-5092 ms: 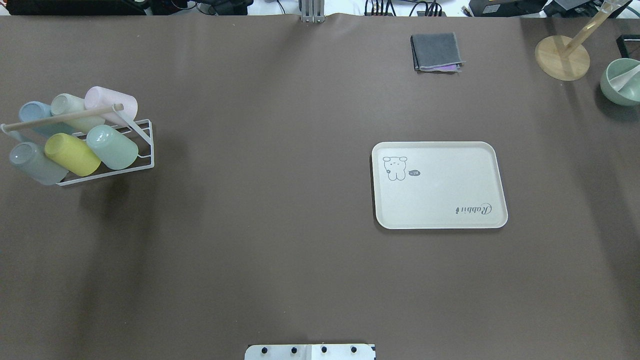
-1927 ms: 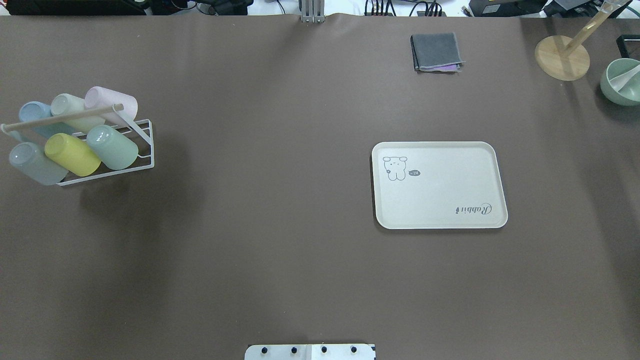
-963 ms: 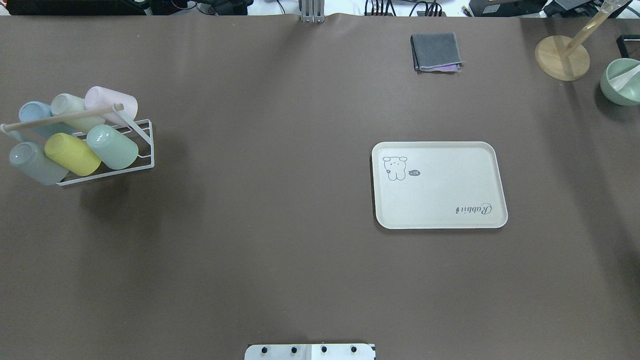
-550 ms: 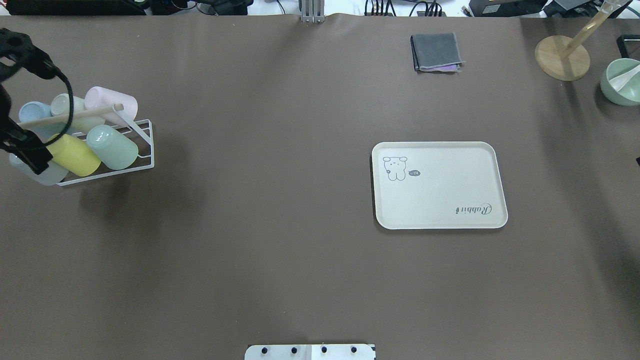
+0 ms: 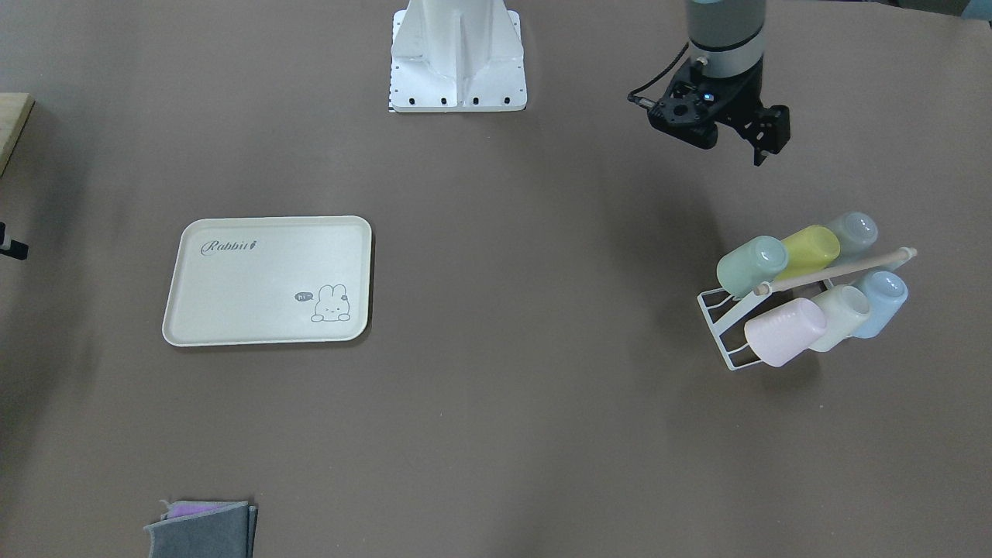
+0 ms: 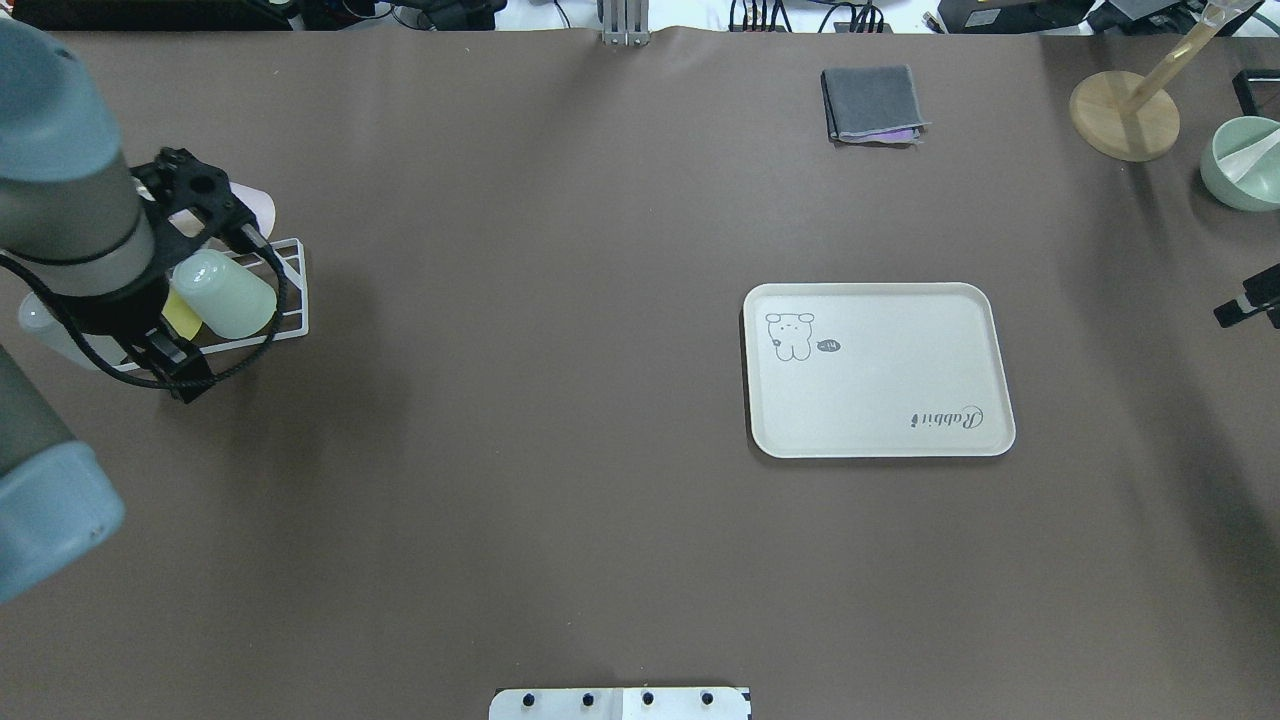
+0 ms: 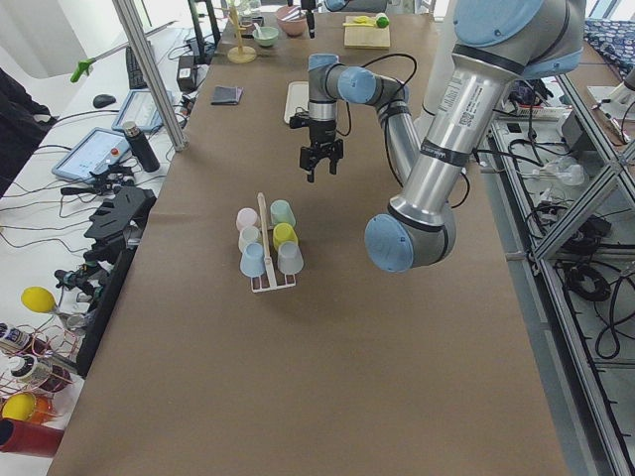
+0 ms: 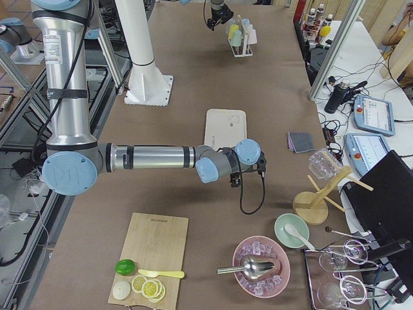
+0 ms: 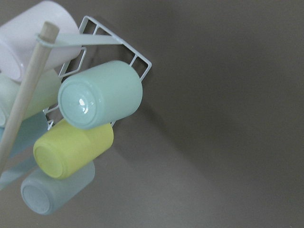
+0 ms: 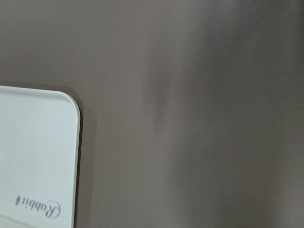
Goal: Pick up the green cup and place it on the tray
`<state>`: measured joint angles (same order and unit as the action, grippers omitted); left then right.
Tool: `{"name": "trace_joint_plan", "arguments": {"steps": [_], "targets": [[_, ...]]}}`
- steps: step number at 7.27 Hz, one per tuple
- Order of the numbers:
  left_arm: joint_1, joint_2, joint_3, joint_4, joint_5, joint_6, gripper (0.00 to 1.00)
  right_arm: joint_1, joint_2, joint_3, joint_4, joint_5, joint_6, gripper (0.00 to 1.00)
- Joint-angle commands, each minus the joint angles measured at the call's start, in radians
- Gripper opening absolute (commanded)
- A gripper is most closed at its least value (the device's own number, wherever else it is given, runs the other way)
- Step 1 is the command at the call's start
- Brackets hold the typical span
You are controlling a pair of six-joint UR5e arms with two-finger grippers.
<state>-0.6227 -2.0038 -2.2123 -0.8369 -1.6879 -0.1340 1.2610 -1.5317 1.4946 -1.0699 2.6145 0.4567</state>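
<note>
The green cup (image 5: 752, 263) stands upside down, bottom up, in a white wire rack (image 5: 725, 341), at the end next to a yellow cup (image 5: 810, 248). It shows large in the left wrist view (image 9: 102, 95) and partly under my left arm in the overhead view (image 6: 225, 295). My left gripper (image 5: 740, 143) hovers above the table on the robot's side of the rack, open and empty. The cream tray (image 6: 880, 370) lies flat and bare far to the right; its corner shows in the right wrist view (image 10: 33, 156). Only a tip of my right gripper (image 6: 1245, 300) shows at the edge; I cannot tell its state.
The rack also holds pink (image 5: 783, 332), cream (image 5: 841, 316), blue (image 5: 880, 298) and grey-blue (image 5: 852, 231) cups under a wooden bar (image 5: 837, 271). A folded grey cloth (image 6: 872, 103), a wooden stand (image 6: 1125, 115) and a green bowl (image 6: 1243, 165) sit at the far edge.
My left arm has swung in from the left and now hangs over the rack, hiding most cups in the overhead view. A tip of the right gripper has appeared at the right edge.
</note>
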Motion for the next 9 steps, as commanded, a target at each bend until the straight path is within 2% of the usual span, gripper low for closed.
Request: {"name": "trace_joint_plan", "arguments": {"steps": [1,3,4,5,6,8,9], "targets": [[0.198,0.013,-0.015,-0.041,0.299,0.039,0.97,-0.145,0.057,-0.059,0.296,-0.088,0.382,0.92],[0.286,0.057,0.002,-0.048,0.528,0.172,0.97,-0.317,0.105,-0.051,0.419,-0.232,0.607,0.92],[0.354,0.078,0.012,-0.045,0.695,0.256,0.97,-0.345,0.138,-0.051,0.427,-0.255,0.634,0.91],[0.386,0.1,0.017,-0.044,0.762,0.334,0.97,-0.345,0.137,-0.056,0.427,-0.248,0.622,0.86],[0.397,0.112,0.057,-0.039,0.793,0.37,0.97,-0.341,0.133,-0.065,0.424,-0.251,0.544,0.71],[0.391,0.131,0.103,-0.019,0.813,0.434,0.97,-0.289,0.127,-0.071,0.401,-0.219,0.494,0.71],[0.39,0.14,0.139,-0.021,0.899,0.527,0.97,-0.258,0.128,-0.07,0.369,-0.182,0.493,0.71]]}}
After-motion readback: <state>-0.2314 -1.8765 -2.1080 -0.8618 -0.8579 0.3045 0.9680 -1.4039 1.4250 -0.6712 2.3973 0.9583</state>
